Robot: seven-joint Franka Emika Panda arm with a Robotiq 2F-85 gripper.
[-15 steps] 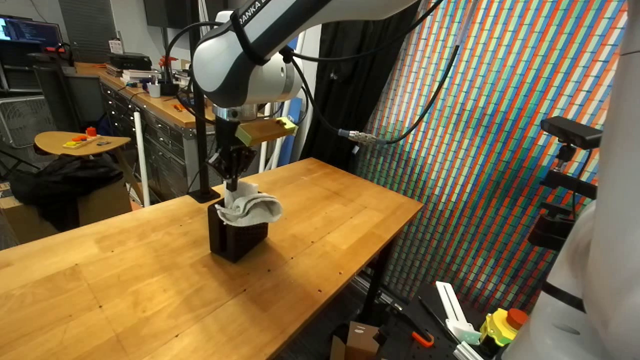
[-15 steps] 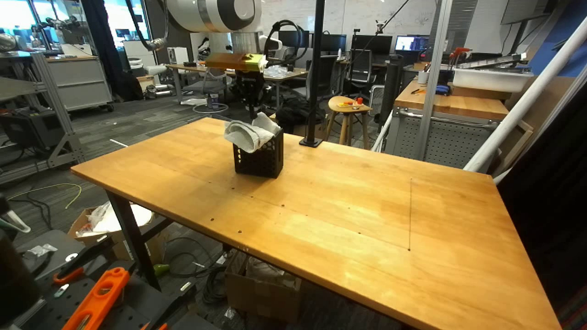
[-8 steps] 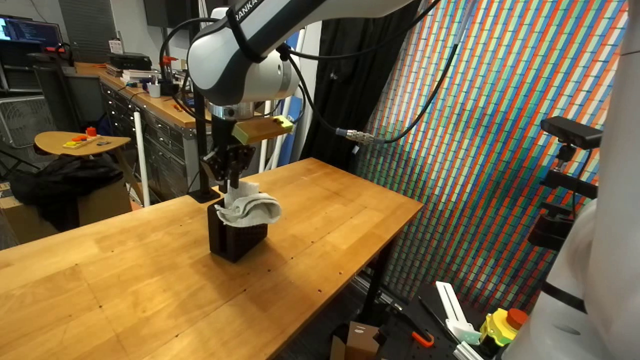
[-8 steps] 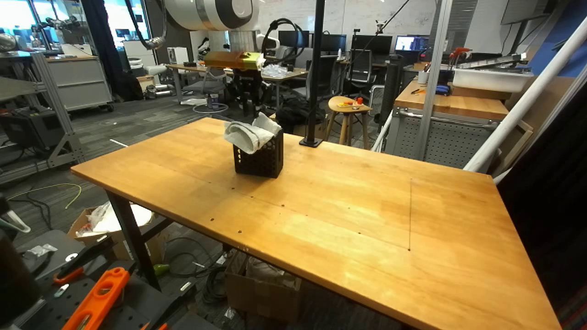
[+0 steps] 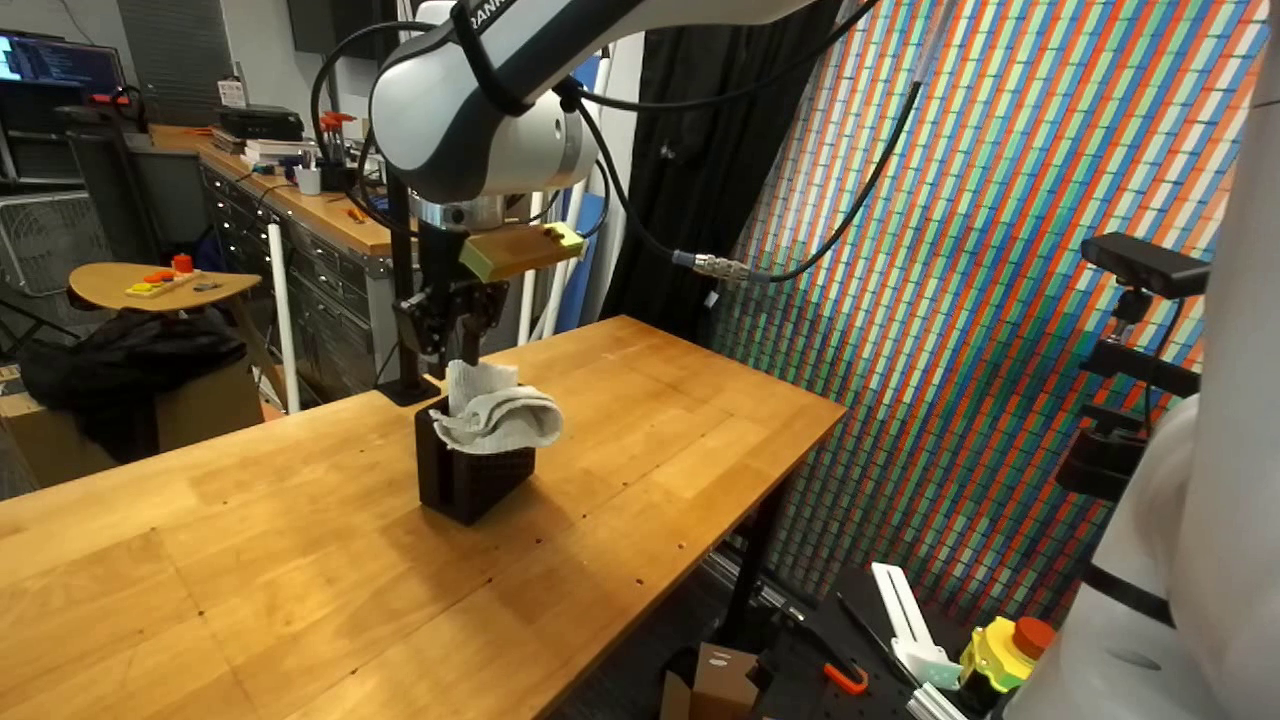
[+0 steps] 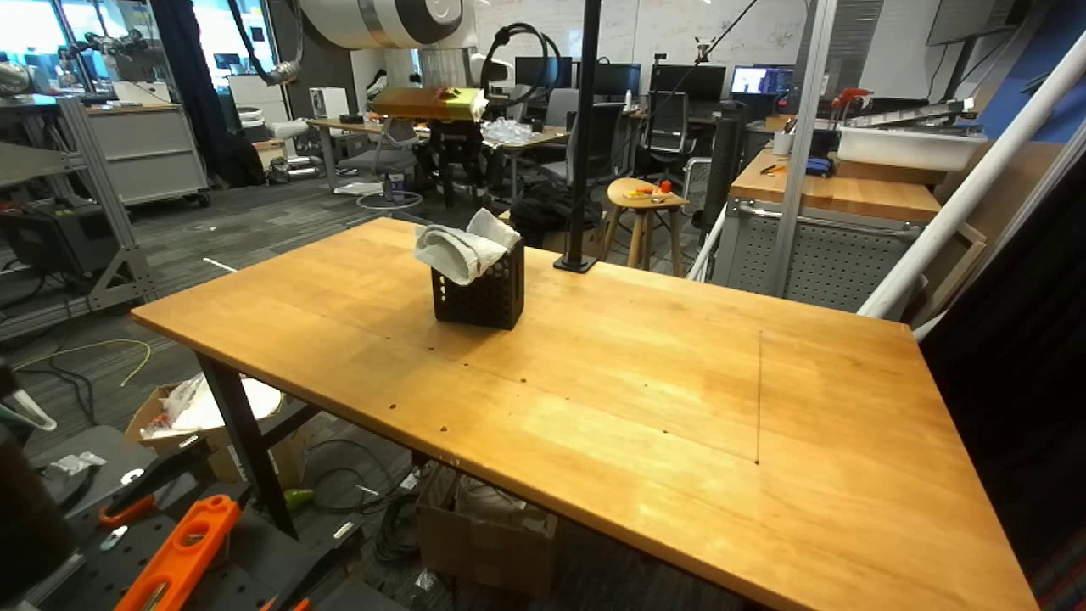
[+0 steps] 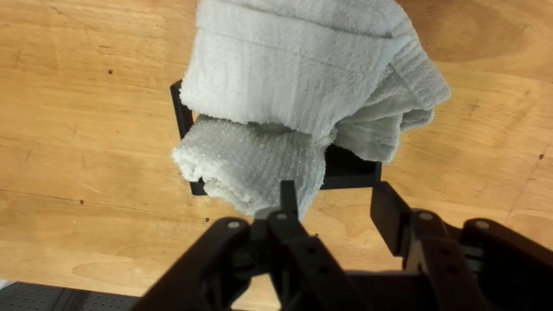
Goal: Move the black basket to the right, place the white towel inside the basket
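Arm (image 5: pixel 640 25): enters from the top edge of both exterior views, its wrist (image 5: pixel 460 212) bent so the claw (image 7: pixel 336 203) points straight down.
Claw: fingers (image 7: pixel 391 218) spread apart, with the surface (image 7: pixel 345 237) showing between them at lower middle of the wrist view.
White towel (image 6: pixel 462 255): just below the claw, lying in folds across the top of the black basket (image 5: pixel 478 490); one end stands up near the fingers, another fold droops over the side.
Black basket: upright on the surface, beneath towel and claw, left of centre in both exterior views.
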